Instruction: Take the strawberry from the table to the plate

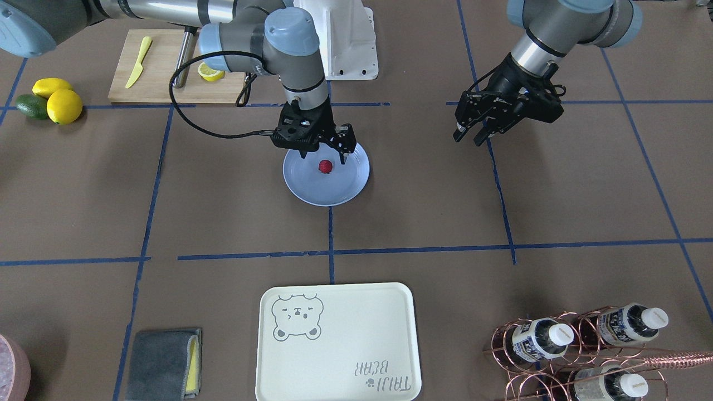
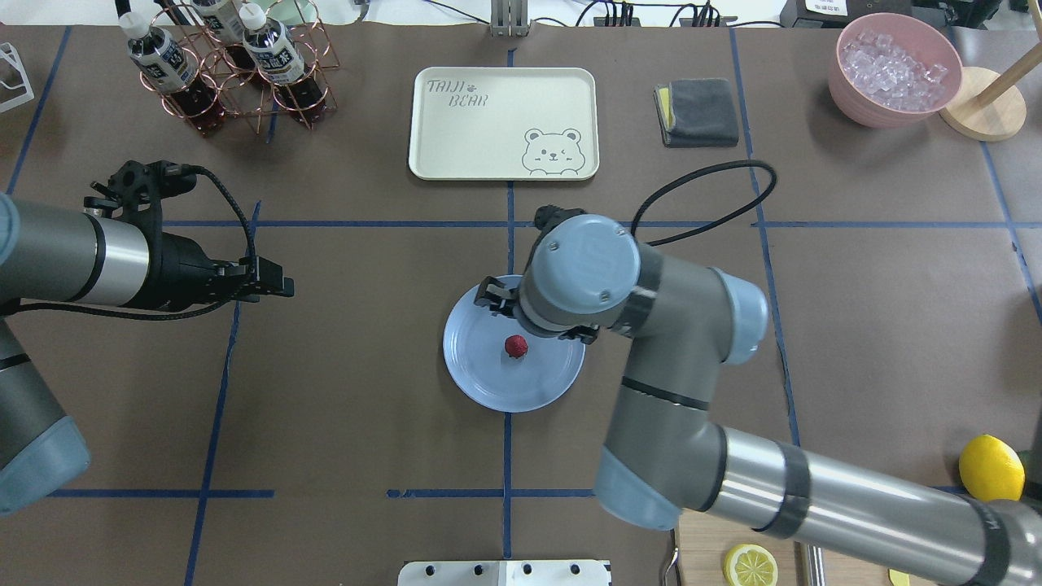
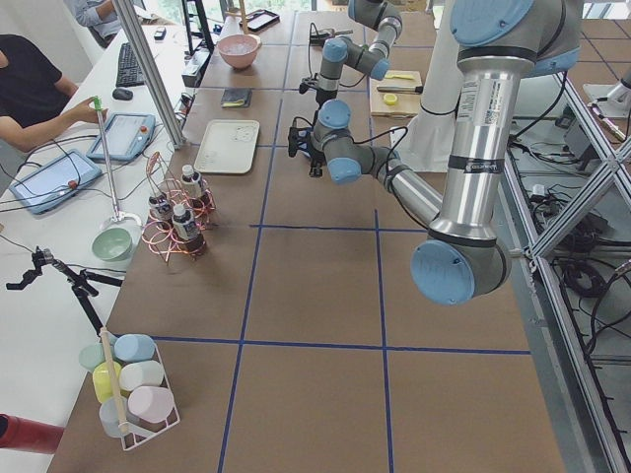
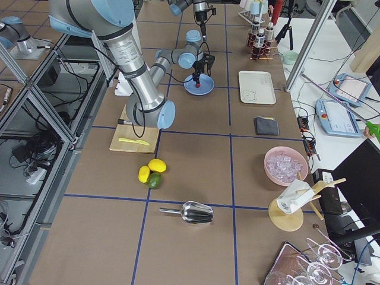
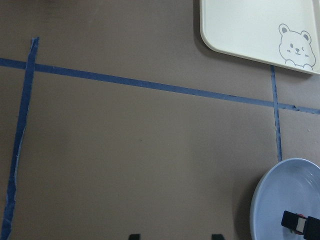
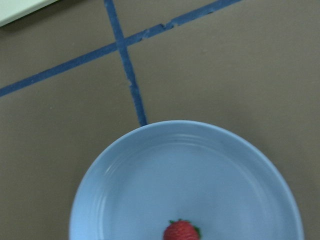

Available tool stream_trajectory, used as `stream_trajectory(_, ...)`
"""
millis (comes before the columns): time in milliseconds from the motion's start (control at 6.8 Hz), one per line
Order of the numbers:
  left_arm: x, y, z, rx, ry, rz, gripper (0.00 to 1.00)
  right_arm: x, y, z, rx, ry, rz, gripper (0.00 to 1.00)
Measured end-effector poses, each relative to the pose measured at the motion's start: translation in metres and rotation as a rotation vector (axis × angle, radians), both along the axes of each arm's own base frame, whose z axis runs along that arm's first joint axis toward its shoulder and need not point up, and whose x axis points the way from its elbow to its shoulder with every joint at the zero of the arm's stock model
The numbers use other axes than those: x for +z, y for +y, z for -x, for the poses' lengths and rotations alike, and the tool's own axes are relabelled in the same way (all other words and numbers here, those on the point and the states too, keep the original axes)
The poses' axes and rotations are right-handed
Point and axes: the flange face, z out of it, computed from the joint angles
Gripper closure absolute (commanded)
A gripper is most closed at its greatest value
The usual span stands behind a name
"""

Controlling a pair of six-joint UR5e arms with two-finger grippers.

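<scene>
The small dark-red strawberry (image 1: pixel 325 166) lies on the round light-blue plate (image 1: pixel 334 192) near the middle of the brown table (image 1: pixel 223 189). My right gripper (image 1: pixel 323 151) hangs just above the berry, open, its fingers apart on either side and touching nothing. In the right wrist view the strawberry (image 6: pixel 181 232) rests free on the plate (image 6: pixel 190 165) at the bottom edge. In the overhead view the strawberry (image 2: pixel 514 346) shows beside my right wrist. My left gripper (image 1: pixel 468 136) hovers open and empty over bare table, well away from the plate.
A cream bear-printed tray (image 1: pixel 334 340) lies beyond the plate. A cutting board (image 1: pixel 161 67) with a yellow knife and lemon half, two lemons (image 1: pixel 61 103) and an avocado sit near the robot's right. A copper bottle rack (image 1: pixel 585 345) and a grey cloth (image 1: pixel 164 362) stand farther off.
</scene>
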Motion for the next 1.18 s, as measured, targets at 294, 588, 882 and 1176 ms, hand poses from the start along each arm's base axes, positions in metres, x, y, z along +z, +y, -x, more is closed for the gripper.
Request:
stream_trajectory(294,0.023,-0.005,0.024,0.038,-0.050,-0.061,0.42,0.071,0.002,-0.109,-0.102,0.050,-0.084,0.00)
stream_trajectory(588,0.066,-0.014,0.080,0.097,-0.138,-0.171,0.42,0.159,-0.021,-0.231,-0.238,0.125,-0.164,0.00)
stream_trajectory(882,0.130,-0.017,0.164,0.188,-0.258,-0.328,0.42,0.246,-0.049,-0.365,-0.340,0.139,-0.221,0.00)
stream_trajectory(1176,0.210,-0.033,0.259,0.250,-0.410,-0.444,0.38,0.336,-0.062,-0.501,-0.392,0.151,-0.305,0.00)
